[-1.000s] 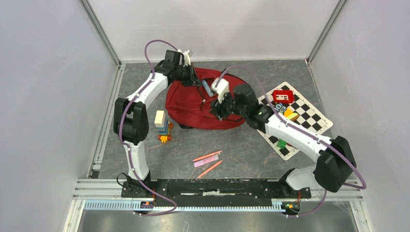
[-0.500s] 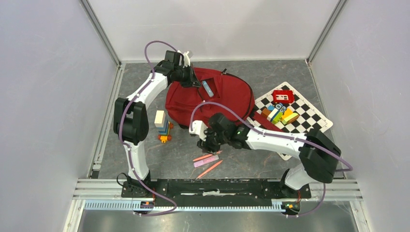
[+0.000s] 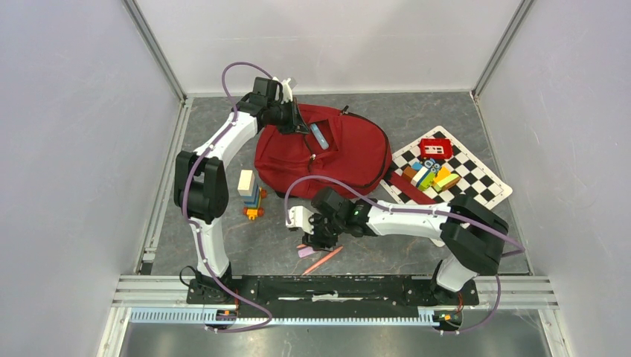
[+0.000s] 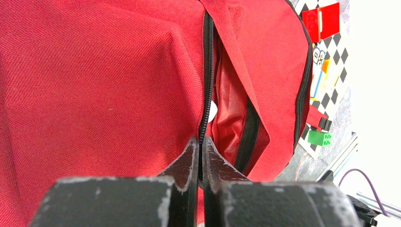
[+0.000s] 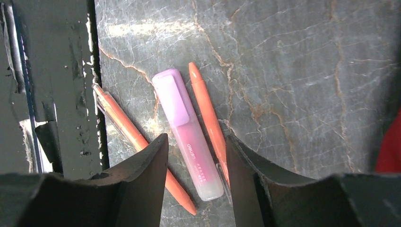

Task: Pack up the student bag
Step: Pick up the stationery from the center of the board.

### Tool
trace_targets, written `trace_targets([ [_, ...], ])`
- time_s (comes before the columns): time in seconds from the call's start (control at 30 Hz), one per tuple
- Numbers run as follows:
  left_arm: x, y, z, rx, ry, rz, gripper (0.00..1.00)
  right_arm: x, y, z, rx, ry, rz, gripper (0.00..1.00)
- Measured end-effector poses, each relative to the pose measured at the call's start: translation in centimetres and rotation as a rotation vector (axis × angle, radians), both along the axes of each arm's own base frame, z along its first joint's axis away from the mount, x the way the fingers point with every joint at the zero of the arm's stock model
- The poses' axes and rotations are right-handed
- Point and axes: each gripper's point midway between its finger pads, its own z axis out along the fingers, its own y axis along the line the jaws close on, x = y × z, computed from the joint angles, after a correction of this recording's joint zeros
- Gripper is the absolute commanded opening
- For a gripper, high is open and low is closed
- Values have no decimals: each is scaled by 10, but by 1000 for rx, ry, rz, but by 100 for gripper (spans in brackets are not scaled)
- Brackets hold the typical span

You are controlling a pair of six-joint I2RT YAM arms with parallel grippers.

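Red fabric backpack (image 3: 350, 152) mid far edge | your left gripper (image 4: 200, 149) pinched on its zip edge, pocket open | right gripper (image 5: 196, 142) jaws apart over lilac plastic highlighter (image 5: 184, 123), near edge | light blue stick (image 3: 320, 137) at pocket mouth; orange pens (image 5: 208, 113), coloured blocks (image 3: 428, 176) unpacked

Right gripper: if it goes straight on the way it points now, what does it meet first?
Probably the highlighter, lying on the table between the right gripper's open fingers. An orange pen lies just beside it, so one finger may touch that as well; depth is unclear.
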Motion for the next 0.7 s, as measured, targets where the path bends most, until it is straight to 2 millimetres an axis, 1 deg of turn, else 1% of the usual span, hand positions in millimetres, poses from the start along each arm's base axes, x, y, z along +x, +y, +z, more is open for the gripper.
trace_targets([
  [0.17,-1,0,0,-3,4,4,6,-8,-1,-11,-30,10,39,51],
  [0.37,-5,1,-3,-6,14,9,6,-17,0,-14,-41,4,72,47],
  [0.43,-5,1,-3,-6,14,10,6,-21,-3,-18,-55,3,80,45],
  [0.7,-7,1,-5,-7,16,12,6,-19,-3,-24,-67,-25,82,46],
])
